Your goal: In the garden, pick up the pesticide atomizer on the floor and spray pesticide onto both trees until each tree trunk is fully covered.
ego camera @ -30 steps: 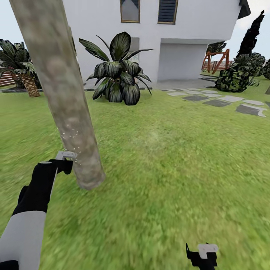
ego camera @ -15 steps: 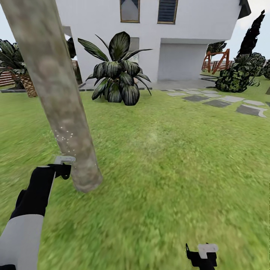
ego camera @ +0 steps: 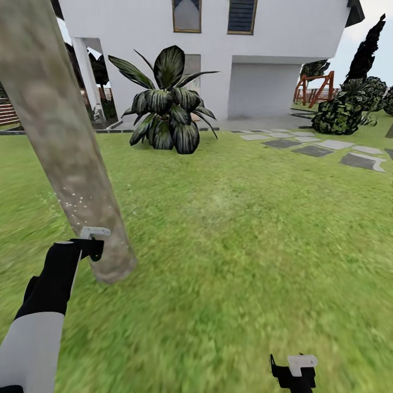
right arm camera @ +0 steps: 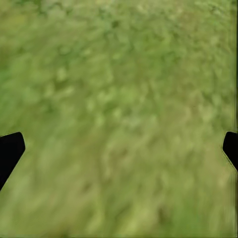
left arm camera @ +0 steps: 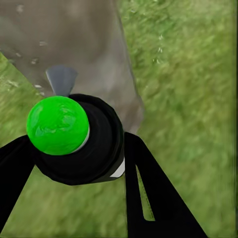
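A mottled tan-grey tree trunk (ego camera: 65, 153) leans across the left of the head view and meets the lawn (ego camera: 245, 229) by my left arm. White spray specks (ego camera: 73, 201) dot its lower bark. My left gripper (ego camera: 93, 244) is right beside the trunk's base, shut on the pesticide atomizer (left arm camera: 82, 148), a dark cylinder whose cap carries a bright green dome (left arm camera: 57, 125). In the left wrist view its grey nozzle (left arm camera: 61, 79) faces the trunk (left arm camera: 84, 44) from close by. My right gripper (ego camera: 295, 372) hangs low over the grass, open, fingers (right arm camera: 10, 151) wide apart and nothing between them.
A large striped-leaf plant (ego camera: 166, 106) stands ahead before the white house (ego camera: 262, 60). Grey stepping slabs (ego camera: 322, 147) run across the grass at the right, with dark bushes (ego camera: 344, 112) and a near-black cone tree (ego camera: 368, 46) behind. A brown wooden frame (ego camera: 314, 87) stands far right.
The whole picture has slid left, so the camera has moved. The trunk now stands further left, closer over my left gripper, and the spray specks have slid left with the bark. Both arms hold their pose.
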Controlling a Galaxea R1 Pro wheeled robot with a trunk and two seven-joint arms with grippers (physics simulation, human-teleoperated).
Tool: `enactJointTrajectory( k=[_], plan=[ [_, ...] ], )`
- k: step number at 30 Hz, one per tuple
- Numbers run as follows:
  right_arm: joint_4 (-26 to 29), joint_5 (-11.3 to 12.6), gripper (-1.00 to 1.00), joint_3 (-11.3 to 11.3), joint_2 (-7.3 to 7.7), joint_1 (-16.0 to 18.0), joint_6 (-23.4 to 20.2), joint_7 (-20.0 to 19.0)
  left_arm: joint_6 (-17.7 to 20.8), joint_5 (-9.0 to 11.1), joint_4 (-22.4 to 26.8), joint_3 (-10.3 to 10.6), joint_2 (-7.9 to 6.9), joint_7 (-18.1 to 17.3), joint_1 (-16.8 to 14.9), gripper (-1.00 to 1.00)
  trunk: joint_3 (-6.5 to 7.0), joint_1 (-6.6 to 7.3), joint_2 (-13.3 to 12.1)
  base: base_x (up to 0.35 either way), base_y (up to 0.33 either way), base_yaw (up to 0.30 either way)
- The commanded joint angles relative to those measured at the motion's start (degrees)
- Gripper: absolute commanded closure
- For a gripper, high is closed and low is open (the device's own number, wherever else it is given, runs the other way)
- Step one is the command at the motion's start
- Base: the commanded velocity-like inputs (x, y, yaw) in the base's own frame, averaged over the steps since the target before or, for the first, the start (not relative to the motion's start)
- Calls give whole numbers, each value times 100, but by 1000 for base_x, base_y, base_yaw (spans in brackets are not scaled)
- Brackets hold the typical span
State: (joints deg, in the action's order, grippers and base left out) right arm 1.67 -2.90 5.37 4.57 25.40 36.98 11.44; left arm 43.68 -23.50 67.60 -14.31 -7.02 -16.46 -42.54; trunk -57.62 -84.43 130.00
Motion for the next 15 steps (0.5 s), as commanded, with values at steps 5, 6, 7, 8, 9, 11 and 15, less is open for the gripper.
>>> enactJointTrajectory(
  k=[5, 6, 7, 8, 9, 11, 15],
  plan=[
    [0, 0, -100, 0, 0, 0, 2, 4, 0, 3, 0, -1, -1, 2, 0, 100, 0, 0, 0, 1, -272, 148],
    [0, 0, -100, 0, 0, 0, 1, 2, -3, 3, 1, -1, -1, 2, 0, 100, 0, 0, 0, 0, -272, 250],
    [0, 0, -100, 0, 0, 0, 1, 1, -4, 3, 2, -1, -1, 3, 0, 100, 0, 0, 0, 0, -272, 258],
    [0, 0, -100, 0, 0, 0, 2, 0, -6, 3, 0, -1, -1, 3, 0, 100, 0, 0, 0, 0, -272, 262],
    [0, 0, -100, 0, 0, 0, 2, 2, -7, 6, -1, -1, 0, 3, 0, 100, 0, 0, 0, 0, -272, 264],
    [0, 0, -100, 0, -1, 0, 2, 0, -15, 3, -209, -18, -24, 11, 7, 100, 0, 0, 0, 21, -272, 265],
    [0, 0, -100, 0, 0, 0, 0, -1, -45, -20, -744, -90, -155, 19, 9, 100, 0, 0, 0, 107, -271, 202]
  ],
)
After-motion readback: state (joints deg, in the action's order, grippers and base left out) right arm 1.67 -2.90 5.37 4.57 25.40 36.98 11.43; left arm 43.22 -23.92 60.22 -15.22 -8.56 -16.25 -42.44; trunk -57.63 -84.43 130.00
